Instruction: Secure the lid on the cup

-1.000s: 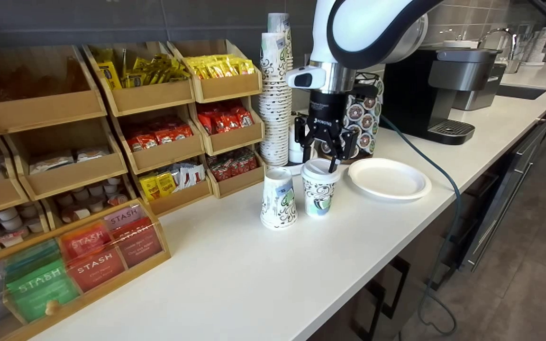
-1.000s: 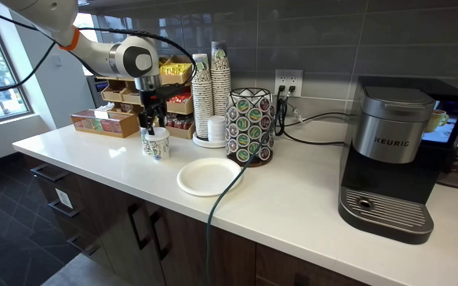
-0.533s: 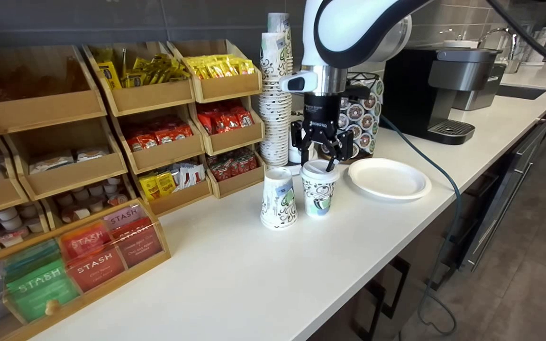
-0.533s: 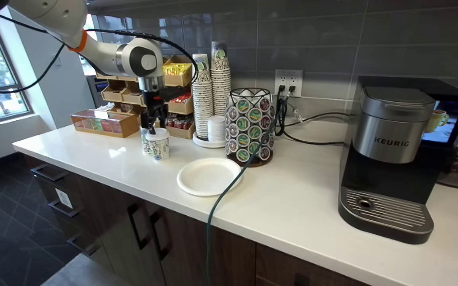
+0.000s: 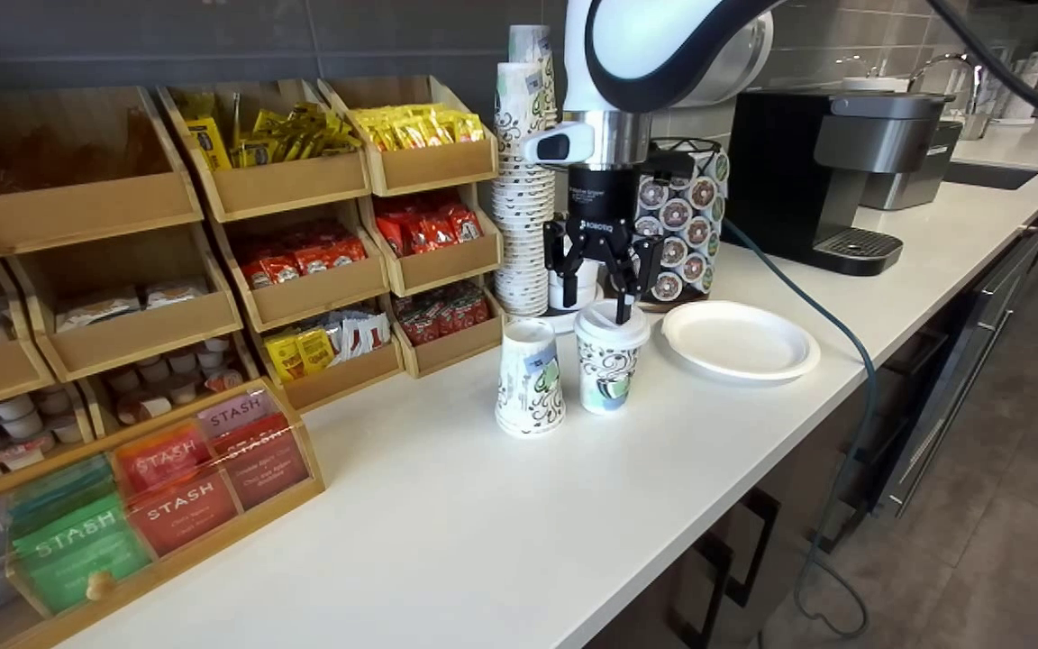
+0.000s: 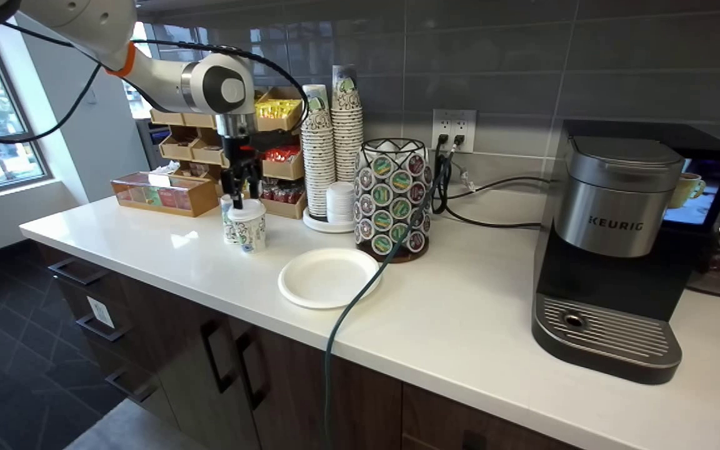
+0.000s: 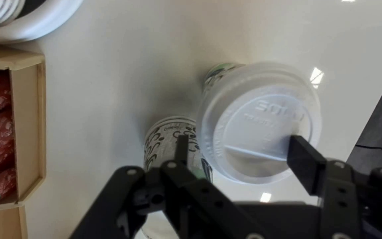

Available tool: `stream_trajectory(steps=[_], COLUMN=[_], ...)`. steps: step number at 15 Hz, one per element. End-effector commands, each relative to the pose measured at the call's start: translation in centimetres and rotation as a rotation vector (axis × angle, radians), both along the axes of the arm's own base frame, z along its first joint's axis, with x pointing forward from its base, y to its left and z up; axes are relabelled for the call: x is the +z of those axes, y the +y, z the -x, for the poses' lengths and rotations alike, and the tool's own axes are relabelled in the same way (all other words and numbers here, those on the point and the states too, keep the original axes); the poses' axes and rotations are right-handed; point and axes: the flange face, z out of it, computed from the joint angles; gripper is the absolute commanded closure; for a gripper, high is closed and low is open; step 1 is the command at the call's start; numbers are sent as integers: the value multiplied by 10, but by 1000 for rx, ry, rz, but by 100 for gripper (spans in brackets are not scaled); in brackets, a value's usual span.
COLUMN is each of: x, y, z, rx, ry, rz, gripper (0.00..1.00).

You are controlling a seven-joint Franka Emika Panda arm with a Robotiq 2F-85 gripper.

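Note:
The small white lid sits on the mouth of the upright printed paper cup; I cannot tell whether its rim is fully snapped down. Both also show in an exterior view, lid above cup. In the wrist view the lid hides most of the cup. My gripper is open and holds nothing. It points down over the lid in both exterior views. One fingertip is on or just above the lid's top; the other hangs past the lid's edge, over the upside-down second cup.
The second cup stands close beside the lidded cup. A white plate lies on the other side. Cup stacks, a lid stack and a pod rack stand behind. A cable crosses the plate's edge.
My gripper has shifted slightly toward the second cup and become more upright. Its fingers stay apart. The lidded cup has barely shifted; the second cup has not moved.

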Motion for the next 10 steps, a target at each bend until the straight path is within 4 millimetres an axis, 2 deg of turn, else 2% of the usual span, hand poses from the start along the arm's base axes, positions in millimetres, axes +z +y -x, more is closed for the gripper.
stream_trajectory(steps=[1,7,10], x=[12,24,19], y=[3,-2,-4], z=[3,5,6], rx=[20,7,-4], ry=[-5,-2,19], rz=[13,14,22], gripper=[19,11,15])
